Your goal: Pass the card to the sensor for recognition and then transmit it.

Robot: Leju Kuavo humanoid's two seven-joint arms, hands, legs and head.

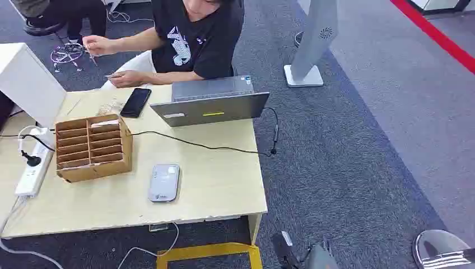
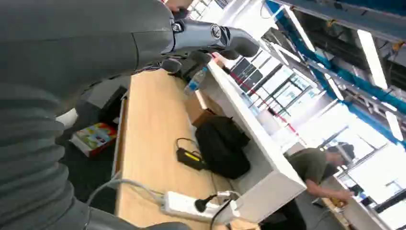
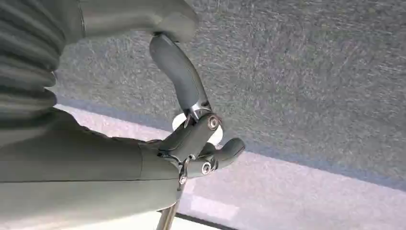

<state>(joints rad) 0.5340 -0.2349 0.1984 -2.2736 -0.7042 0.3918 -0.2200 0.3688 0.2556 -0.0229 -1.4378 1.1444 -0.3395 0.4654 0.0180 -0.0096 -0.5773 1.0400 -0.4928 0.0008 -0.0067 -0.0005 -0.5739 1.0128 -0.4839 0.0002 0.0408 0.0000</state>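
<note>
Grey sensor (image 1: 164,182) flat on the table (image 1: 218,179), long axis toward the person (image 1: 190,39); hands' state unclear.

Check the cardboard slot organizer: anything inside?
One pale card lies in the top right slot of the cardboard organizer. The other slots look empty from the front; their back ends are out of sight.
</note>
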